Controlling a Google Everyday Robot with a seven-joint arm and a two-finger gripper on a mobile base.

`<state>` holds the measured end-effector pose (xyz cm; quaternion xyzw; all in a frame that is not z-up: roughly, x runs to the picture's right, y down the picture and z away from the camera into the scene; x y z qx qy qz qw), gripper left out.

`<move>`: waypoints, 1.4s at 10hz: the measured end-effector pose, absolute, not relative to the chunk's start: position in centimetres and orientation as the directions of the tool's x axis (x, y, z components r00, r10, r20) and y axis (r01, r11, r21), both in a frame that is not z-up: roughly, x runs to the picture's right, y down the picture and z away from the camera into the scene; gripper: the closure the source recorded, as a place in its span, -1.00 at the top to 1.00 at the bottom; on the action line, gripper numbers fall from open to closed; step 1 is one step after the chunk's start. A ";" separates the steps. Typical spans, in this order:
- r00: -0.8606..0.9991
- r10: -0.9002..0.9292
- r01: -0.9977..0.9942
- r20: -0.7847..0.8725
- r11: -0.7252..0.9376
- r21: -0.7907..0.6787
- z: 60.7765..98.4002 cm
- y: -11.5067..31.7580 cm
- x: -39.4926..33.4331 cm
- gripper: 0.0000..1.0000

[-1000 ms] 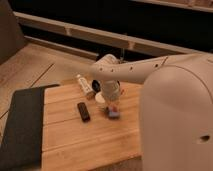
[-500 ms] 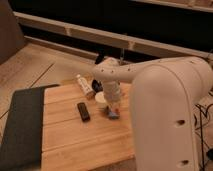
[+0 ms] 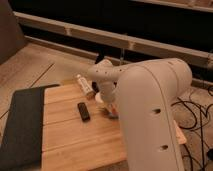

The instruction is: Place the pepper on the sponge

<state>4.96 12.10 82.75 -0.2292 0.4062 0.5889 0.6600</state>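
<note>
The robot's broad white arm (image 3: 150, 115) fills the near right and reaches left and down over the wooden desk (image 3: 75, 140). One dark grey mat (image 3: 22, 125) lies along the desk's left side. One black bar (image 3: 84, 111) lies on the bare wood near the middle, well apart from the mat. Just to its right the pincer (image 3: 112, 110) hangs low over the desk; whether it is clenched or released cannot be told. One pepper (image 3: 110, 106) shows only as a red-orange speck at the pincer's tip, so its long axis and the way it points cannot be made out. One sponge (image 3: 114, 115) peeks out as a blue-grey bit just beneath. Farther back, one small whitish bottle (image 3: 85, 86) lies on its side near the desk's far edge.
</note>
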 end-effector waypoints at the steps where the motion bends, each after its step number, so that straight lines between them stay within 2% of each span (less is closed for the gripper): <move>1: -0.018 0.586 -0.962 -0.810 0.211 0.174 83.0 12.1 5.0 -1.00; 7: 0.019 0.552 -0.953 -0.834 0.264 0.153 84.3 11.9 3.8 -0.99; 8: 0.020 0.540 -0.951 -0.842 0.271 0.151 84.4 12.0 3.7 -0.85; 12: 0.004 0.515 -0.949 -0.857 0.273 0.160 84.9 12.2 3.7 0.00; 14: -0.003 0.511 -0.949 -0.860 0.270 0.163 85.0 12.2 3.7 0.28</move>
